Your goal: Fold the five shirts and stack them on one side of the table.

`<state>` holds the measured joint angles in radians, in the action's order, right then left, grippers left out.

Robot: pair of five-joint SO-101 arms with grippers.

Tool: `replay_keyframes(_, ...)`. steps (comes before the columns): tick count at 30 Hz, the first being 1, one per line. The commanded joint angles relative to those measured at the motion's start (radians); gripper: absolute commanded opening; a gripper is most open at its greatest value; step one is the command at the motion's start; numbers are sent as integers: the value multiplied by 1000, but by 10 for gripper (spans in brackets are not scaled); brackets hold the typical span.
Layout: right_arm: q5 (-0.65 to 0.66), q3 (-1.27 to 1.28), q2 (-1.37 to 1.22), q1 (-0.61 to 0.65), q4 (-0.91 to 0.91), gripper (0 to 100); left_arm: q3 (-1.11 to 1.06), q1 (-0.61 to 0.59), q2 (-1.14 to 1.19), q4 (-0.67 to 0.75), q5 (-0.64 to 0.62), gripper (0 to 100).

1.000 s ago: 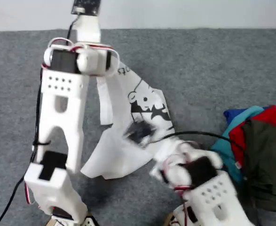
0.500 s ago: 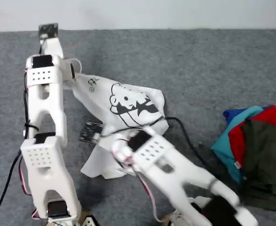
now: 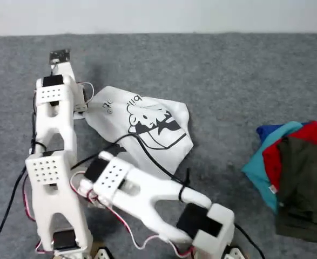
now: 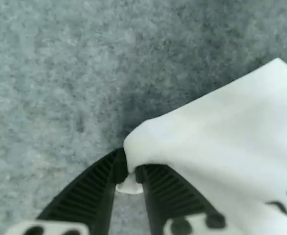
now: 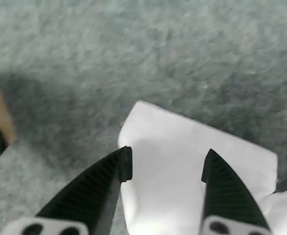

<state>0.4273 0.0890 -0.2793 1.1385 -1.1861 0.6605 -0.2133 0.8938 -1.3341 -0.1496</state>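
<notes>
The white shirt (image 3: 147, 127) lies rumpled on the grey bench (image 3: 228, 70), left of the middle; it bears a black cartoon print on its upper face; its edges are turned and creased rather than flat. One lobe runs toward the far left; another runs toward the near side, under my right arm (image 3: 147, 191).

My left tool (image 4: 128, 172) is closed tight on the far-left corner of the shirt; in the left wrist view a rounded fold of white cloth bulges out from between its two ribbed black fingers (image 4: 92, 188), with a small tab of cloth pinched at the tips; in the high view it sits right at the shirt's left edge.

My right tool (image 5: 168, 157) stands part open with nothing in it; it straddles a squared white corner of the shirt that lies on the bench below; I cannot tell whether the tips touch the cloth. A black cable (image 3: 147, 147) crosses the printed part.

Well apart, at the right side of the bench, more shirts lie in a loose heap (image 3: 288, 167): a blue one (image 3: 269, 132) at the far edge; a teal one (image 3: 260, 170); a red one (image 3: 296, 141); a dark olive one (image 3: 305, 189) on top, nearest my side.
</notes>
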Motion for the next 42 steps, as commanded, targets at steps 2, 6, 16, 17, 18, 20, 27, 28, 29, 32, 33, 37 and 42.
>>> replay_keyframes(2, -5, -63, -47, 45, 4, 240, 36, -18, -68, -43, -9, 13)
replay_keyframes(6, -3, -68, -90, 31, 18, 240, 139, -29, -157, -167, -9, 13)
replay_keyframes(16, 109, -61, -162, -27, -2, 80, 387, -32, -267, -414, -6, 13)
replay_keyframes(17, 138, -61, -163, -47, -15, 16, 394, -34, -267, -419, -5, 13)
replay_keyframes(18, 144, -61, -163, -71, -31, 2, 395, -34, -267, -419, -5, 13)
replay_keyframes(20, 150, -69, -160, -131, -93, 36, 395, -34, -265, -419, -5, 13)
replay_keyframes(27, 149, -130, -35, -343, -312, 11, 395, -29, -265, -419, -5, 13)
replay_keyframes(28, 149, -135, 2, -366, -323, 11, 395, -28, -265, -419, -5, 13)
replay_keyframes(29, 150, -140, 38, -387, -334, 11, 395, -28, -265, -419, -5, 13)
replay_keyframes(32, 147, -143, 160, -447, -346, 11, 394, -26, -265, -419, -5, 13)
replay_keyframes(33, 147, -143, 199, -467, -346, 11, 394, -26, -265, -419, -5, 13)
replay_keyframes(37, 147, -143, 367, -568, -337, 11, 394, -26, -265, -419, -5, 13)
replay_keyframes(42, 117, -143, 570, -730, -308, 11, 394, -26, -267, -420, -5, 13)
